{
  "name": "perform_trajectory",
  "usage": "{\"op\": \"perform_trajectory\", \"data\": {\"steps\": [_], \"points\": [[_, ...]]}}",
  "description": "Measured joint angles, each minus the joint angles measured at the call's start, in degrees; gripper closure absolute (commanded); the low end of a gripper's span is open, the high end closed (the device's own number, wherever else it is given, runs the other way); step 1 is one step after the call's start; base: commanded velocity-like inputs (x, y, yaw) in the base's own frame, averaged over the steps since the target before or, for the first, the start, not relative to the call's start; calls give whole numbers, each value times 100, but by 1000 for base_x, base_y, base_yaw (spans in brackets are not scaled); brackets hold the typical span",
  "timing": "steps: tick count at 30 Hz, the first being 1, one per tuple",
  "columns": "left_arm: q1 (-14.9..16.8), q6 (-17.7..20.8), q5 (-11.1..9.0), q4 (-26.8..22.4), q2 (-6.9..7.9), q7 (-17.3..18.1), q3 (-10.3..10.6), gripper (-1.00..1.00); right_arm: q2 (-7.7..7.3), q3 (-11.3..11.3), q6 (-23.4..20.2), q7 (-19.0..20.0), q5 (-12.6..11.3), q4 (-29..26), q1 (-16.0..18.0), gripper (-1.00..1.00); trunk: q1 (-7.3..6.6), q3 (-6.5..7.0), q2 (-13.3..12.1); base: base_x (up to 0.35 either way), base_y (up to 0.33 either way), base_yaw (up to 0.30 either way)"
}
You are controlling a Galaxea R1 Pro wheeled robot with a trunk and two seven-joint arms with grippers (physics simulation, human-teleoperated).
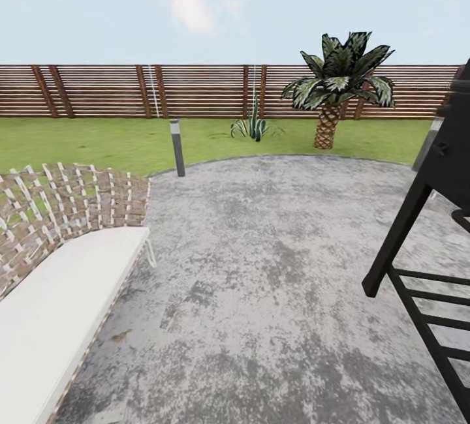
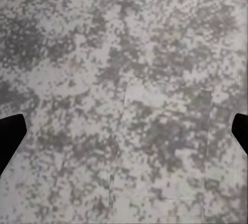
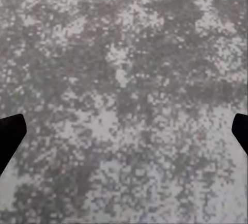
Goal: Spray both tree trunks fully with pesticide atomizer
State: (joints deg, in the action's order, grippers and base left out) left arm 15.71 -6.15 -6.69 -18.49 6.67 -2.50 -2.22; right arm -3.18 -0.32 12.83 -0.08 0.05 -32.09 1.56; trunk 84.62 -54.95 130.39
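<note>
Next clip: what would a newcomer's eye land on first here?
Probably the short palm, standing on the lawn before the slatted fence. Nearer, a white-cushioned woven bench sits at the left of the grey paved patio, and a black metal frame cuts in from the right.

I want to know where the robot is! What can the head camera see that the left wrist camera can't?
Head view alone: a brown slat fence, green lawn, a short palm, a small spiky plant, a grey post light, a woven bench with a white cushion and a black frame.

Left wrist view alone: the left gripper, its dark fingertips wide apart, holding nothing, plus faint slab seams.

Both: the mottled grey paving.
</note>
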Motion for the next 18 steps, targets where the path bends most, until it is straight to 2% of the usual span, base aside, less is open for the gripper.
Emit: {"op": "perform_trajectory", "data": {"steps": [5, 14, 18], "points": [[1, 0, 0, 1, 0, 2, 0, -100, 1, 0, 0, 0, 2, 5, 0, -100, 0, 0, 0, 340, 0, -58], [2, -1, 0, 11, -1, 0, 2, -100, -1, -1, -1, -6, 3, 12, -2, -100, 0, 0, 0, 338, -46, -251], [0, 0, 0, 10, 0, 0, 1, -100, 1, 0, -1, -5, 3, 14, -1, -100, 0, 0, 0, 329, -108, -63]]}}
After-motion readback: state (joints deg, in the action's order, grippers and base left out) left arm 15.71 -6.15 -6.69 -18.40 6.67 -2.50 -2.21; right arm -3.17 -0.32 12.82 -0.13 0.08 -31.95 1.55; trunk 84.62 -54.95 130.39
